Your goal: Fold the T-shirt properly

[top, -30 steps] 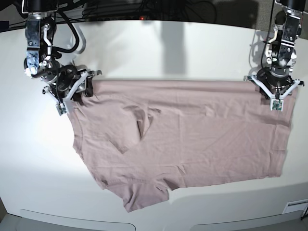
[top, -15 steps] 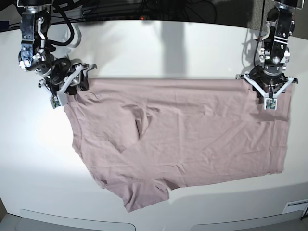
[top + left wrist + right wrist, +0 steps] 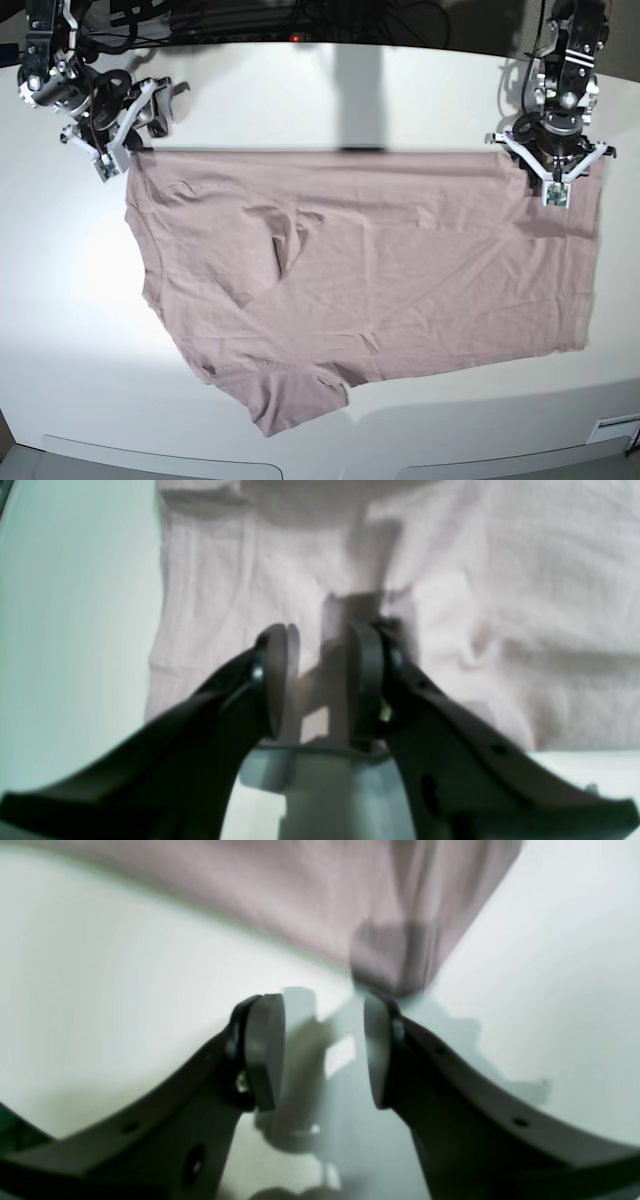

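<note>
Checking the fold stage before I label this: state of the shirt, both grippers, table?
T-shirt: folded once, spread on the table, rumpled near its middle, one sleeve sticking out at the near edge.
left gripper: jaws apart, over the shirt's corner, nothing clamped.
right gripper: jaws apart, just off the shirt's corner, over bare table.
table: white, shirt lying on it.

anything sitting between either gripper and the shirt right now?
Nothing visible. The left gripper hangs directly over the T-shirt at its top corner, jaws open above bare fabric. The right gripper is over the table just off the opposite top corner, jaws open, with only bare surface between it and the cloth.
</note>
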